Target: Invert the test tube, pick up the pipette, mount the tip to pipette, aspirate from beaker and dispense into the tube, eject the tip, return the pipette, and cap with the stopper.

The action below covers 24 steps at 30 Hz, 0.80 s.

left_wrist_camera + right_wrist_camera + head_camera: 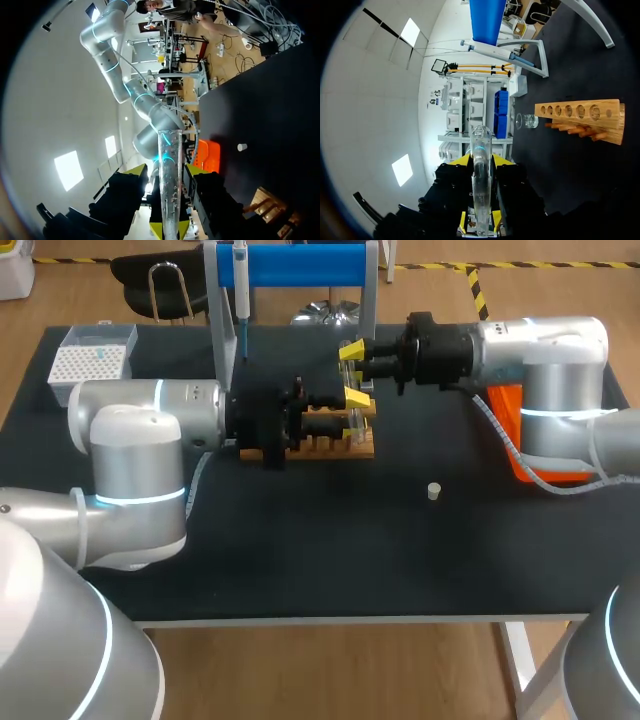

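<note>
**One tube, two hands**

Left wrist: left hand closes on clear glass test tube, open mouth jutting.
Right wrist: right hand clamps it, rounded end jutting.
Head: its axis runs 12-to-6 over wooden rack, right hand at 12.

The head camera looks down on the desk from above and behind. Both wrist cameras sit low and close, and all three views share the wooden rack.
</note>
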Each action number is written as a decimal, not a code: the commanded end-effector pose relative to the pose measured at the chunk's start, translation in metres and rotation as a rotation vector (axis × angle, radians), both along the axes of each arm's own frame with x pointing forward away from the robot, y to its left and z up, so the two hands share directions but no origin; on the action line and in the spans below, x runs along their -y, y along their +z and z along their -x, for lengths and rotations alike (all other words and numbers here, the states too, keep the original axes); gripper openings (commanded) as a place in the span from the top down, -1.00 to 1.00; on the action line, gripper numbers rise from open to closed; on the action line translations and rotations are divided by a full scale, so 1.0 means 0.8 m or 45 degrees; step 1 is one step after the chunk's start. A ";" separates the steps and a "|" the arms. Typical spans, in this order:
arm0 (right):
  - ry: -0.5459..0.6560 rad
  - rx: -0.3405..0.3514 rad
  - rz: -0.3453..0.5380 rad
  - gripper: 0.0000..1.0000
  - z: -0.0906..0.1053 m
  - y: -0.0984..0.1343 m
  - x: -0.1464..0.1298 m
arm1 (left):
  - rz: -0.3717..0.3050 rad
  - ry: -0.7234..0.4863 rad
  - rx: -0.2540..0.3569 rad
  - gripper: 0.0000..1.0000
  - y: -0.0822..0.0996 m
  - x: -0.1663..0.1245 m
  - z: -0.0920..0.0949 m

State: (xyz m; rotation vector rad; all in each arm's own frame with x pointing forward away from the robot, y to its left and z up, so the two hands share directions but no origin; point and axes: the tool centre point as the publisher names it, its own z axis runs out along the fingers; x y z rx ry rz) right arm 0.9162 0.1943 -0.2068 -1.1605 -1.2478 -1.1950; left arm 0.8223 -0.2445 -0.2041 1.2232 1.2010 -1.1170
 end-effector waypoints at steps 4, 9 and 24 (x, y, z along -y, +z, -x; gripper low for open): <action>-0.003 0.001 0.003 1.00 0.001 0.001 0.000 | -0.001 0.002 0.002 0.22 -0.001 0.002 0.000; -0.003 0.001 0.003 1.00 0.001 0.001 0.000 | -0.001 0.003 0.001 0.27 -0.002 0.002 0.000; -0.003 0.001 0.003 1.00 0.001 0.001 0.000 | -0.005 0.002 0.003 0.54 -0.002 0.002 0.000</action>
